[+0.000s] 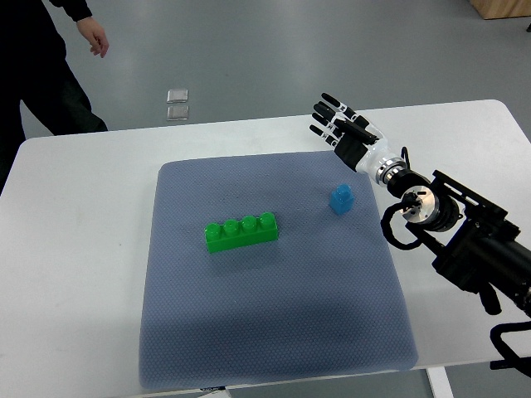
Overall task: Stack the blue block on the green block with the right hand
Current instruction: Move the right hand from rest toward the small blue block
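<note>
Top view looks steeply down on a white desk (75,249) covered by a blue-grey mat (274,323), and the mat serves as the landmark for everything else. Nearest the camera the mat's front half is bare. Toward the middle of the mat, slightly left of centre, lies the green block (241,231), a long brick with four studs; its long axis runs nearly left to right, the right end tipped a little farther away. Right of it on the mat, well apart and a little farther back, stands the small blue block (341,199), upright with one stud on top.

Off the mat's right edge the right arm (465,228) comes in from the picture's right side, and the right robot hand (338,124) hovers just beyond the mat's far right corner. Its fingers are spread, pointing up and to the left, and they hold nothing. The blue block lies nearer the camera than this robot hand, almost directly below the palm in the picture, close by. So the coming reach probably calls for drawing the robot hand back toward the near side and down over the block, then carrying it left to the green one. No left arm shows.

Beyond the mat's far edge, on the grey floor, two small clear squares (177,104) lie, and a person in dark clothing (46,75) stands past the far left corner
</note>
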{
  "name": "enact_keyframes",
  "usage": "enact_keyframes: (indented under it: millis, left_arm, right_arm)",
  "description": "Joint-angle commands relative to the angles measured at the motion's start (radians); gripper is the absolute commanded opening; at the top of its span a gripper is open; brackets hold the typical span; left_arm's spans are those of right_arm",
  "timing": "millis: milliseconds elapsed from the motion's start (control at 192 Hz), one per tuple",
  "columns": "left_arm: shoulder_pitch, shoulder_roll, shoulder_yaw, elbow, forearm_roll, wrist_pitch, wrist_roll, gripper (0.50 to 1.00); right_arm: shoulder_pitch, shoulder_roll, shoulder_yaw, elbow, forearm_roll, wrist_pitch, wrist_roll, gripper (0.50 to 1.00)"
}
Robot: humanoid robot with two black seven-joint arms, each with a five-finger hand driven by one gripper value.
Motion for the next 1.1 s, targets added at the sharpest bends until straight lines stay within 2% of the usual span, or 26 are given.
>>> enact_keyframes:
  millis: [0, 324, 486, 653, 700, 705, 820, 908, 971, 976, 987, 1081, 1086, 1096]
  left_arm:
    - [0.000, 0.000, 0.000, 0.000, 0.000, 0.000, 0.000, 1.000]
    - [0.000, 0.000, 0.000, 0.002, 0.000, 0.000, 0.000, 1.000]
    - [0.000, 0.000, 0.000, 0.002, 0.000, 0.000, 0.000, 1.000]
    - [0.000, 0.000, -0.001, 0.000, 0.000, 0.000, 0.000, 1.000]
    - [0.000, 0.000, -0.001, 0.000, 0.000, 0.000, 0.000, 1.000]
    - [0.000, 0.000, -0.001, 0.000, 0.000, 0.000, 0.000, 1.000]
    - [-0.002, 0.000, -0.001, -0.001, 0.000, -0.002, 0.000, 1.000]
    - [-0.002, 0.000, 0.000, -0.001, 0.000, -0.002, 0.000, 1.000]
    - [-0.002, 0.000, 0.000, -0.001, 0.000, -0.002, 0.000, 1.000]
    - [-0.002, 0.000, 0.000, -0.001, 0.000, -0.002, 0.000, 1.000]
    - [-0.002, 0.000, 0.000, -0.001, 0.000, -0.002, 0.000, 1.000]
    - [-0.003, 0.000, 0.000, -0.003, 0.000, -0.002, 0.000, 1.000]
    - [-0.003, 0.000, 0.000, -0.011, 0.000, -0.002, 0.000, 1.000]
    - [-0.003, 0.000, 0.000, -0.014, 0.000, -0.002, 0.000, 1.000]
  right_arm:
    - [0.000, 0.000, 0.000, 0.000, 0.000, 0.000, 0.000, 0.919]
    - [0.016, -0.002, -0.009, 0.000, -0.002, 0.008, -0.002, 0.919]
    - [0.038, -0.029, -0.016, 0.009, -0.072, 0.074, -0.006, 0.919]
    - [0.105, -0.078, -0.023, 0.015, -0.299, 0.179, -0.026, 0.917]
    - [0.105, -0.078, -0.023, 0.015, -0.299, 0.179, -0.026, 0.917]
    - [0.133, -0.092, -0.039, 0.023, -0.395, 0.216, -0.047, 0.917]
    - [0.202, -0.133, -0.092, 0.048, -0.623, 0.279, -0.071, 0.917]
    - [0.270, -0.198, -0.190, 0.109, -0.836, 0.348, -0.078, 0.919]
    - [0.277, -0.206, -0.205, 0.117, -0.859, 0.356, -0.080, 0.919]
    - [0.321, -0.245, -0.289, 0.168, -0.964, 0.383, -0.092, 0.919]
    - [0.332, -0.253, -0.309, 0.181, -0.985, 0.388, -0.095, 0.919]
    - [0.375, -0.285, -0.383, 0.218, -1.055, 0.399, -0.104, 0.919]
    - [0.427, -0.320, -0.474, 0.251, -1.106, 0.409, -0.112, 0.919]
    - [0.438, -0.327, -0.495, 0.258, -1.114, 0.413, -0.113, 0.919]
